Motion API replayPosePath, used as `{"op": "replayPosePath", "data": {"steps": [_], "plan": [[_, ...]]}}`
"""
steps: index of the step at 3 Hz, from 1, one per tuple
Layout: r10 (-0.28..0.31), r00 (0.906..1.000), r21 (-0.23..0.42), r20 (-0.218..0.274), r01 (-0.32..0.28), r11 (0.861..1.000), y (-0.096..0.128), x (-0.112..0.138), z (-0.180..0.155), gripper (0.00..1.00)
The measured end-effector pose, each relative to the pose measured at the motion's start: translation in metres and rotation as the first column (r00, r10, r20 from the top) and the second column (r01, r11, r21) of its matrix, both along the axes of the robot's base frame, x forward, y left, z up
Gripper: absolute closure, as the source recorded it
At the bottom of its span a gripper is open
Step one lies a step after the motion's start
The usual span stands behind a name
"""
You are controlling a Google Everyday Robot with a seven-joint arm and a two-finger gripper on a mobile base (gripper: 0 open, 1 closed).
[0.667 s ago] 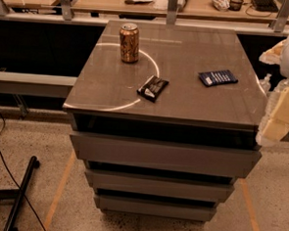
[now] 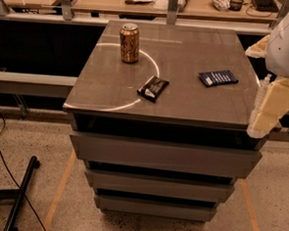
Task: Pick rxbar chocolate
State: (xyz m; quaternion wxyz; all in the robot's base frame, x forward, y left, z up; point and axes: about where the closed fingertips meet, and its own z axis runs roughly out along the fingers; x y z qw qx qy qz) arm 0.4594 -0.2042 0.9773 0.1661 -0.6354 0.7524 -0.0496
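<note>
This is the approach step: the cream-coloured end effector (image 2: pixel 266 110) hangs beside the right edge of the grey worktop (image 2: pixel 184 107), well apart from the flat, black-wrapped rxbar chocolate (image 2: pixel 153 88), which lies near the middle. Next it must reach left, past the dark blue flat wrapper (image 2: pixel 218 78). The end effector is open, and its arm is cut off.

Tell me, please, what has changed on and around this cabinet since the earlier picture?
The tool, at the right edge of the cabinet, has edged slightly left toward the top, touching none of the items. The rxbar chocolate, can and blue wrapper have not moved.
</note>
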Motion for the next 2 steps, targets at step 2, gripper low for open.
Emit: {"op": "replayPosePath", "data": {"steps": [2], "plan": [[0.217,0.9750,-0.065,0.047,-0.214,0.975,0.045,0.079,-0.016,0.00]]}}
